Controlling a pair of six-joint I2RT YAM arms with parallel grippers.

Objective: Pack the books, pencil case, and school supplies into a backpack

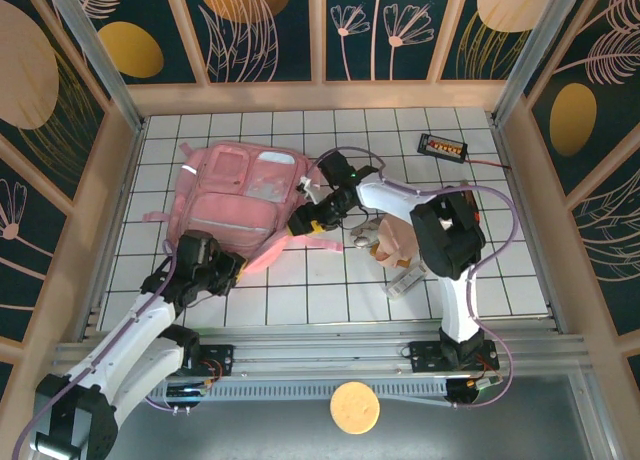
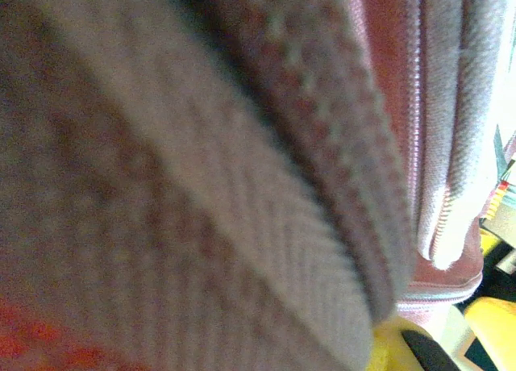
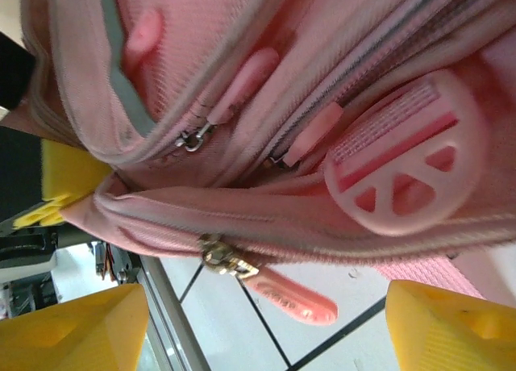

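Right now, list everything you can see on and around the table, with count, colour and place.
backpack: one, pink, lying left of centre on the table
pencil case: one, beige-pink, right of the backpack, beside the right arm
whitish block: one, whitish-grey, just nearer than the pencil case
black gadget: one, black with orange digits, far right of the table
round disc: one, yellow, on the near ledge
table: one, white tiles
left hand: one, yellow-tipped, shut on the backpack's near edge
right hand: one, yellow-tipped, open, at the backpack's right edge
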